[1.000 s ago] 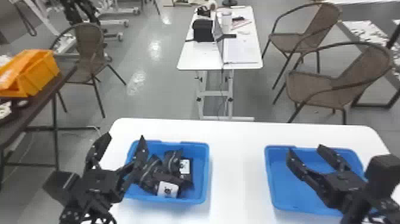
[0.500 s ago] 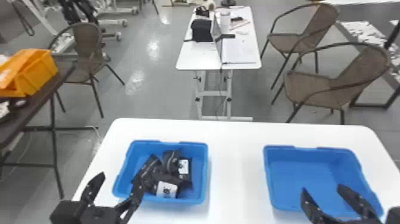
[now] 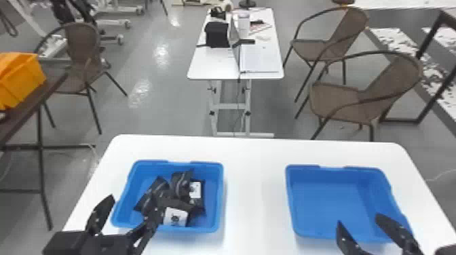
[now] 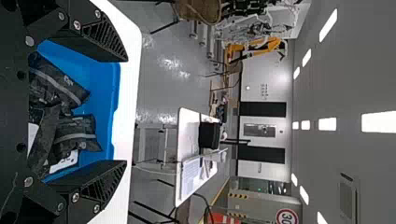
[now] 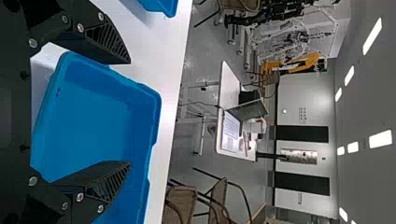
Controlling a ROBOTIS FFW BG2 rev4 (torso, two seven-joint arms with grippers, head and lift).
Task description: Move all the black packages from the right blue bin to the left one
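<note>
Looking soft, light and perhaps slippery, the black packages (image 3: 183, 204) need gripping across the middle, with left gripper (image 4: 125, 111) and right gripper (image 5: 129, 113) both open.

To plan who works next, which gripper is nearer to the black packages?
Left. The left gripper is at the left bin with the packages; the right gripper is at the right bin.

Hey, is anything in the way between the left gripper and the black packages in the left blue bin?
Nothing visible blocks the way: the black packages lie in the open-topped left blue bin with no cover over them, and the left gripper is open and empty.
</note>
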